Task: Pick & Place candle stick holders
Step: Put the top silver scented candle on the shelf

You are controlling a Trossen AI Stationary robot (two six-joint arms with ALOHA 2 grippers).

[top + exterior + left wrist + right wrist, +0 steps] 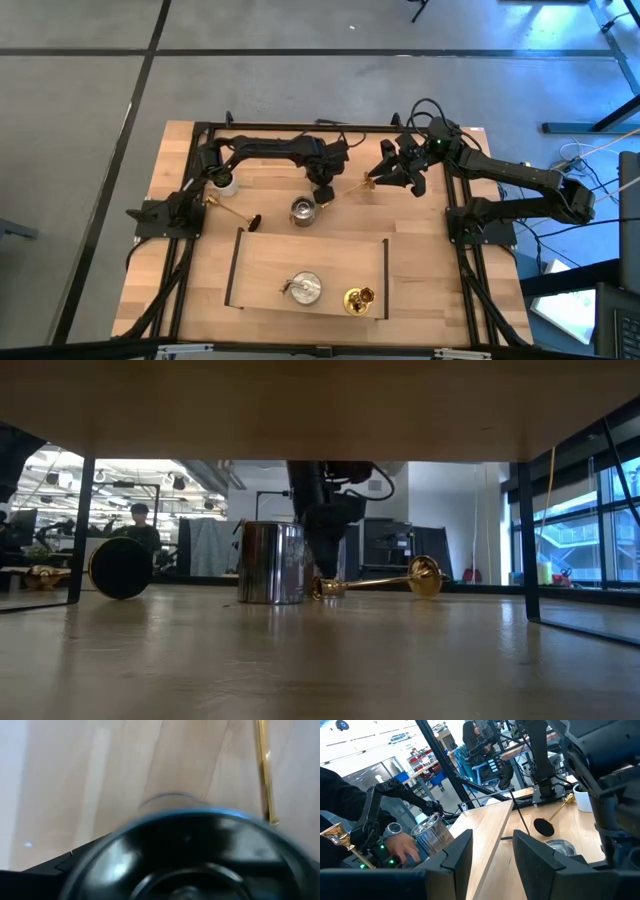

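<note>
Hanging over the middle of the table [420, 250], the left gripper [323, 192] sits just beside an upright silver holder [303, 211], on its far side; its jaws stand wide apart and nothing shows clamped in them (its own wrist camera shows the silver holder's round top, a gold stem and pale wood). From table height the same silver holder is a shiny cylinder with the dark gripper behind it. A gold holder [356, 187] lies flat on the wood between the two grippers, one end near the left gripper and the other close to the right gripper [388, 172]. The right fingers [457, 852] are parted, with bare tabletop showing in the gap between them. Toward the left edge a second gold holder [232, 211] lies on its side with its round base facing the near side, near a white cup [225, 182]. At the near side, a raised wooden shelf on black legs holds a third gold holder [359, 298] and another silver holder [304, 288], close together but apart. Beyond the table a person [139, 525] sits in the room.
</note>
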